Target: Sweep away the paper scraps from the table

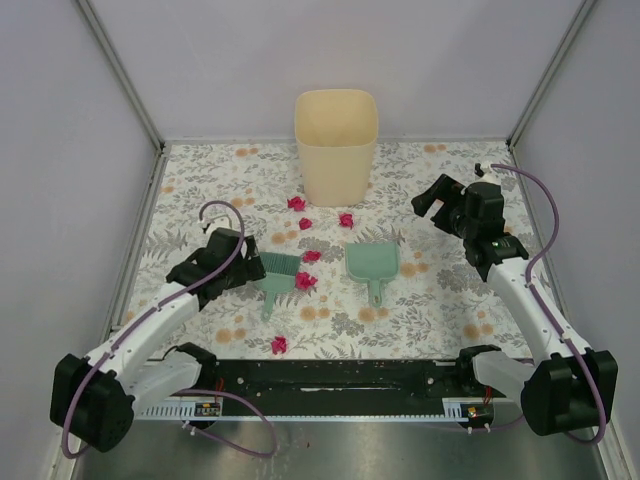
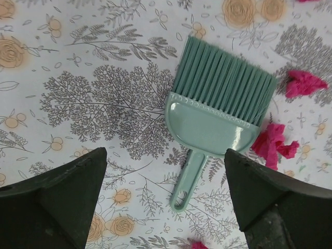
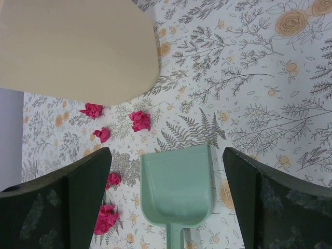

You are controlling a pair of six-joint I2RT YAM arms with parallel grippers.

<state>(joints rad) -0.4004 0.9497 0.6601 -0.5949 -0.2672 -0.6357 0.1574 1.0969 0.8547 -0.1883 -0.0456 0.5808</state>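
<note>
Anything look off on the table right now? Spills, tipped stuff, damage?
Only the expected mess: six magenta paper scraps lie scattered on the table, from in front of the bin down toward the near edge. The bin stands upright; the brush and dustpan lie flat, neither gripped. No visible damage.

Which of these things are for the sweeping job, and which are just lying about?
For the job: paper scraps, brush, dustpan, probably the bin.
Just there: no loose extras that I can see; the orange flowers are only printed on the table.
</note>
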